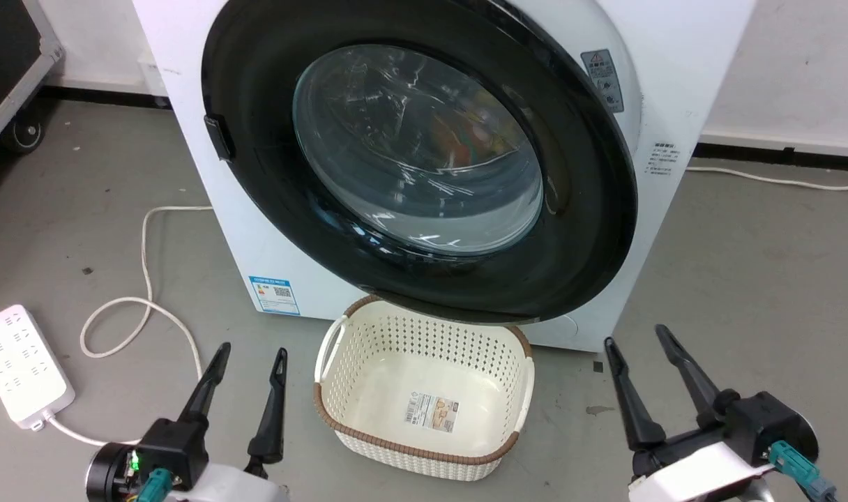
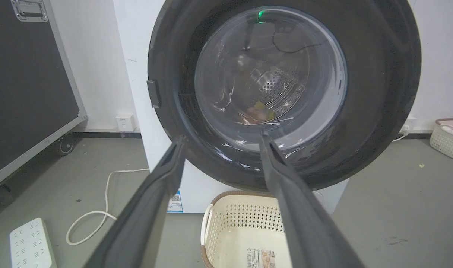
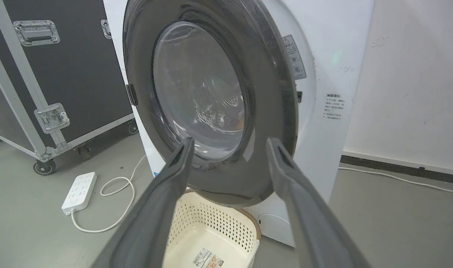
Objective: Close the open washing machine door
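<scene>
Both claws are released right now. The left claw [image 1: 251,348] has its two dark fingers spread with nothing between them, and the right claw [image 1: 634,336] is the same, wide apart and holding nothing. Neither one touches anything.

The washing machine door [image 1: 417,146] sits ahead of and above both claws, roughly centred between them, and it's still ajar, standing out from the round front of the white washing machine [image 1: 675,70]. From the right wrist view the door's far edge stands off the white front, so it isn't latched. Through the glass bowl in the left wrist view you can make out the perforated steel drum and something colourful lying inside, too blurry to name.

On the floor between the two claws, just ahead of them and under the door's lower rim, is a cream perforated basket [image 1: 424,450] with a brown rim — only a label stuck on its bottom. Out to the left of the left claw is a white power strip [image 1: 19,362], with its white cable [image 1: 145,279] looping across the grey floor towards the machine. A blue label sticker [image 1: 274,295] sits low on the machine front, just ahead of the left claw.
</scene>
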Controlling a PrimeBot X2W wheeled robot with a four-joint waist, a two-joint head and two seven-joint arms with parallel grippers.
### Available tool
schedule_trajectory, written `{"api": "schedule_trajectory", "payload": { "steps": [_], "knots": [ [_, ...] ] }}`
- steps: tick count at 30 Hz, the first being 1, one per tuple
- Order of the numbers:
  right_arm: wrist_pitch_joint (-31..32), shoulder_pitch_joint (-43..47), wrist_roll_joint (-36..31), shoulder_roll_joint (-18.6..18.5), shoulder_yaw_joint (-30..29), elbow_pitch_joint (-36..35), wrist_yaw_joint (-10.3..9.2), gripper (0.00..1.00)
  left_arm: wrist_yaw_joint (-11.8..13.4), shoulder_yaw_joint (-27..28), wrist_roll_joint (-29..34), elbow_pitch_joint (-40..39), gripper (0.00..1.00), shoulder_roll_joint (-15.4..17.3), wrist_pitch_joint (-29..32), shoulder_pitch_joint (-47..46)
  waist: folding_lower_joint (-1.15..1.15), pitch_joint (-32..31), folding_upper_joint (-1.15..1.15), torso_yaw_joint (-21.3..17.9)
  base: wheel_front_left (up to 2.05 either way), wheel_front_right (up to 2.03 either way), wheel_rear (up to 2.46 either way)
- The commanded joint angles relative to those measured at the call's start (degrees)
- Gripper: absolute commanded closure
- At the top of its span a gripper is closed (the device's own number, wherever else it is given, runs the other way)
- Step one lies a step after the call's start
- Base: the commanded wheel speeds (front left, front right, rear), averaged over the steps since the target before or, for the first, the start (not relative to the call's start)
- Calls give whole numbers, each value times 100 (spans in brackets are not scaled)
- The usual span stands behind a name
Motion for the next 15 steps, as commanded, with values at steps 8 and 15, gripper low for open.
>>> {"api": "schedule_trajectory", "payload": {
  "steps": [8, 15],
  "knots": [
    [-24, -115, -174, -1, 224, 172, 3, 100, -344, 475, 648, -109, 0, -411, -31, 104, 1, 290, 0, 201, 0, 0, 0],
    [-24, -1215, -206, -462, 613, 593, 3, 100, -596, 619, 915, -15, 0, -673, -31, -237, 1, 903, 0, 501, 0, 0, 0]
  ]
}}
